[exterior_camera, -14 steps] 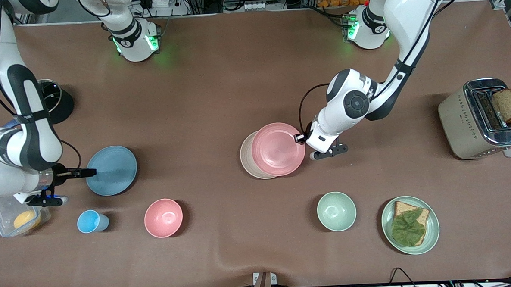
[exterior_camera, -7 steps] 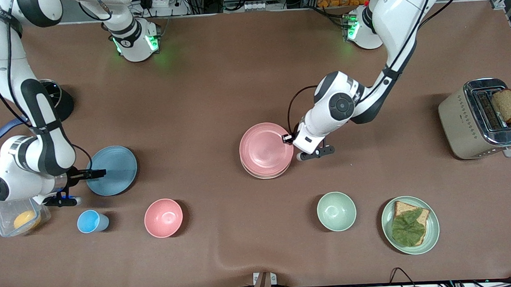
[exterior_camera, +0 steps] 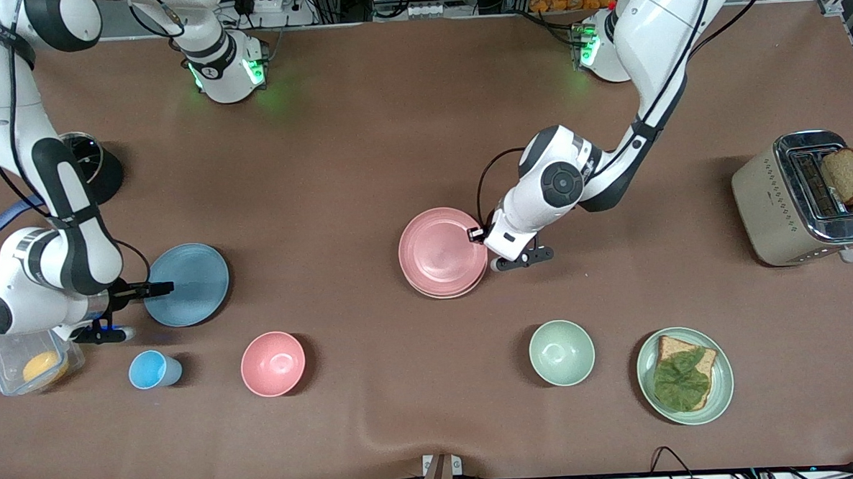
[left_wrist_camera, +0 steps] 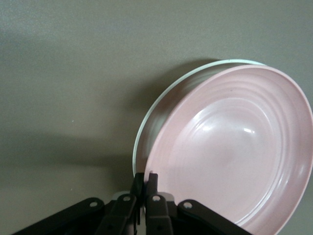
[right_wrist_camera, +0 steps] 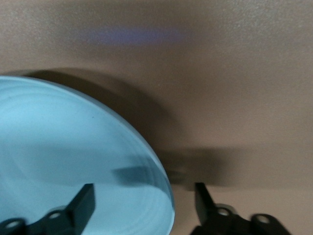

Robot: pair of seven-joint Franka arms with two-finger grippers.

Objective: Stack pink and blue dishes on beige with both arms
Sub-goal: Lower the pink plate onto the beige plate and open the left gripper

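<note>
At frame centre your left gripper (exterior_camera: 478, 233) pinches the pink plate (exterior_camera: 441, 251) onto the beige (left_wrist_camera: 146, 128), while mid-left your right gripper (exterior_camera: 156, 287) straddles the blue plate's (exterior_camera: 187, 284) rim, unclosed

The pink plate (exterior_camera: 441, 252) rests on the beige plate (exterior_camera: 429, 291) mid-table, while the blue plate (exterior_camera: 187, 284) lies toward the right arm's table edge.
</note>
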